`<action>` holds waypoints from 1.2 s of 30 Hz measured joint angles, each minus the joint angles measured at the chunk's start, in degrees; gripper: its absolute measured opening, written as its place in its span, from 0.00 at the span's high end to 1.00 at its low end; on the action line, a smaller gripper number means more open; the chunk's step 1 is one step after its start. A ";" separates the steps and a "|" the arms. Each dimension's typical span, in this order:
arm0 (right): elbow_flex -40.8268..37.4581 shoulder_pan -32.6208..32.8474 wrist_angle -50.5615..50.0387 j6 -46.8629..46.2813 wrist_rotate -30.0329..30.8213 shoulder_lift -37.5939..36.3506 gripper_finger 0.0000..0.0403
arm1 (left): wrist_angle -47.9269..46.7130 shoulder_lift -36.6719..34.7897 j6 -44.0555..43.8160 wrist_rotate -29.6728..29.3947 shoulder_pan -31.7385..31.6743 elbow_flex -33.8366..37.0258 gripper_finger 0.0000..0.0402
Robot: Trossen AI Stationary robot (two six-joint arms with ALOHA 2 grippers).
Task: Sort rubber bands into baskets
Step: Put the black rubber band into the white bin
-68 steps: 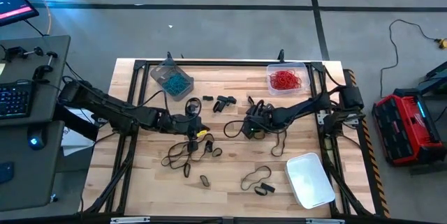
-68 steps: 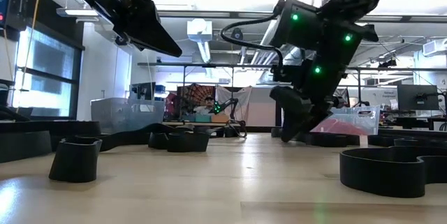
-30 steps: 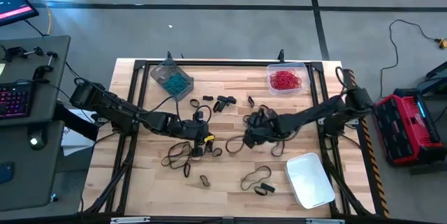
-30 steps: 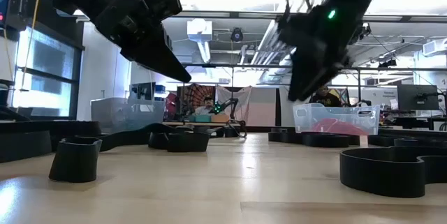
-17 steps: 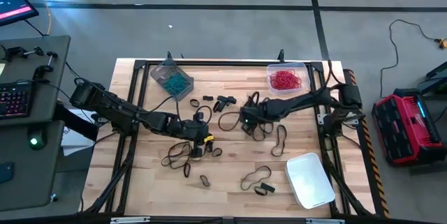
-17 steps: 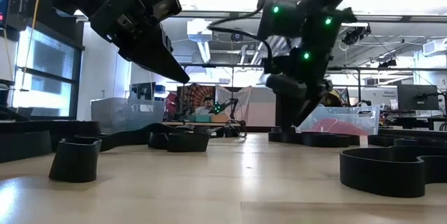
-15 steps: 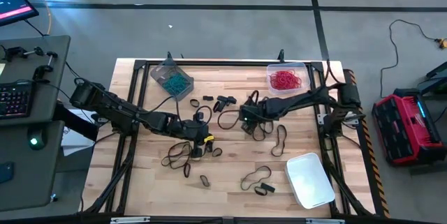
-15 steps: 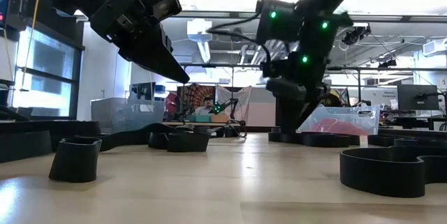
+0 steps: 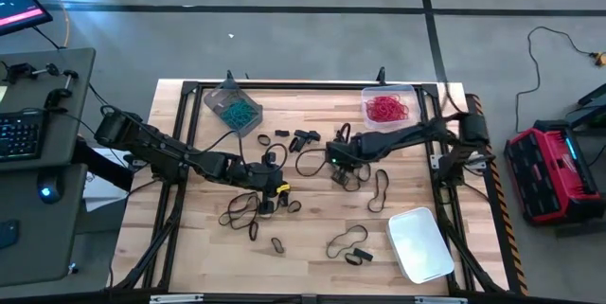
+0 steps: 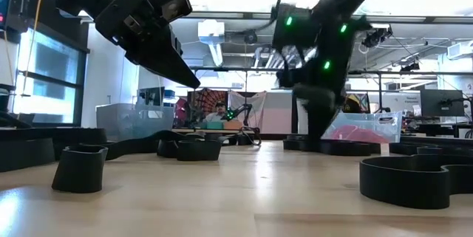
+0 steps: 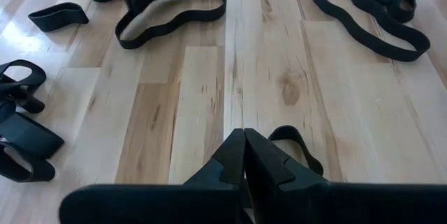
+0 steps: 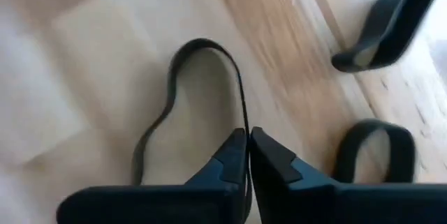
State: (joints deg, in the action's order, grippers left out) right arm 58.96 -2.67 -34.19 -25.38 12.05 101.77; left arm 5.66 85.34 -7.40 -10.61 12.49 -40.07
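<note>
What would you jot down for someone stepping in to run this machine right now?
Left end effector: shut, empty, hovering over the middle of the table.
Right end effector: shut on a black rubber band, near the table's centre.
Done: teal bands sit in the grey-tinted basket, red bands in the clear basket.
Left: the whitish basket looks empty; many black bands lie loose on the wood. They probably belong there, starting with the pinched one.
</note>
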 joint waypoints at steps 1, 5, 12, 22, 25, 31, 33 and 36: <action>0.15 1.02 -0.43 -0.50 -0.04 -1.22 0.97 | 0.08 0.00 -0.02 0.00 0.00 0.00 1.00; 1.77 6.64 -7.50 -3.99 1.00 -5.45 0.99 | 0.11 0.00 -0.02 -0.01 0.00 -0.02 1.00; 6.50 19.01 -20.21 -15.57 4.32 -12.36 1.00 | 0.19 0.00 -0.04 -0.20 0.00 -0.02 1.00; 15.48 36.63 -48.07 -42.26 4.20 -16.03 1.00 | 0.12 0.00 -0.08 -0.22 0.00 -0.02 1.00; 19.38 41.76 -55.35 -50.76 3.94 -16.04 1.00 | 0.12 0.00 -0.83 -0.22 0.00 -0.02 1.00; 23.44 49.77 -55.71 -59.75 0.97 -15.97 1.00 | -0.11 0.00 -1.03 -1.93 -0.09 -0.02 1.00; 22.29 51.16 -55.83 -62.82 -2.19 -15.97 1.00 | -0.31 0.00 -1.03 -2.08 -0.09 -0.02 1.00; 19.53 53.30 -55.53 -67.89 -8.36 -15.93 1.00 | -0.31 0.00 -1.03 -2.19 -0.09 -0.02 1.00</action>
State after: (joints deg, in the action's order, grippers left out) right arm 78.49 50.62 -89.73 -93.27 3.69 85.84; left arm 5.34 85.34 -8.43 -12.80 12.40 -40.10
